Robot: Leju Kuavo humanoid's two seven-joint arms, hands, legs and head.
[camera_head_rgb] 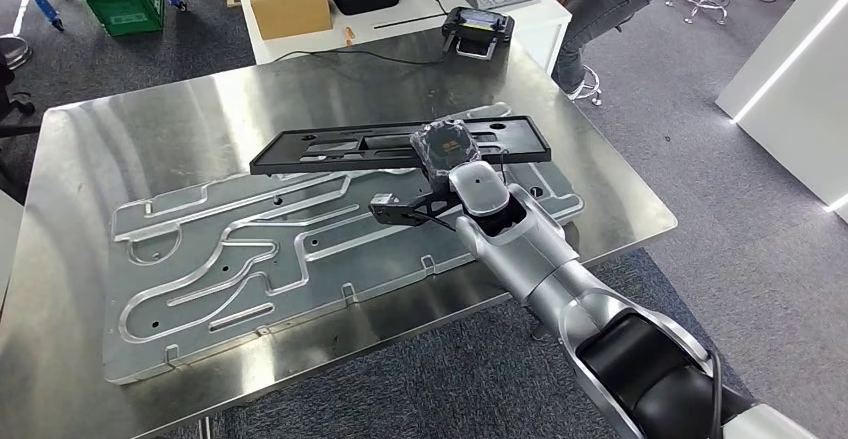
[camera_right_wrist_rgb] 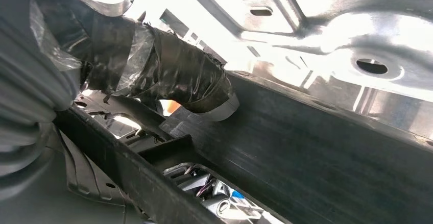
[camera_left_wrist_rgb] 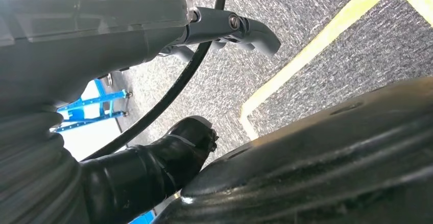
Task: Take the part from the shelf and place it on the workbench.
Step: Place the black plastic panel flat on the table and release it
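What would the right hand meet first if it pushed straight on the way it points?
Likely nothing new: the right hand already grips the long black plastic part. Beyond lies the bare steel workbench, though depth is unclear.

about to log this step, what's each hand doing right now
Left hand: hangs by the floor, nothing held; fingers too unclear to call open or closed.
Right hand: grips the black part over the workbench, thumb pressed on it.

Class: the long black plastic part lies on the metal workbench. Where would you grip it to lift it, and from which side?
Grip the long black plastic part on its near long edge, about where the right hand is, coming from the robot's side. It is a flat, slotted frame, so fingers can probably hook over that thin rim; gripping near an end would likely tip it.
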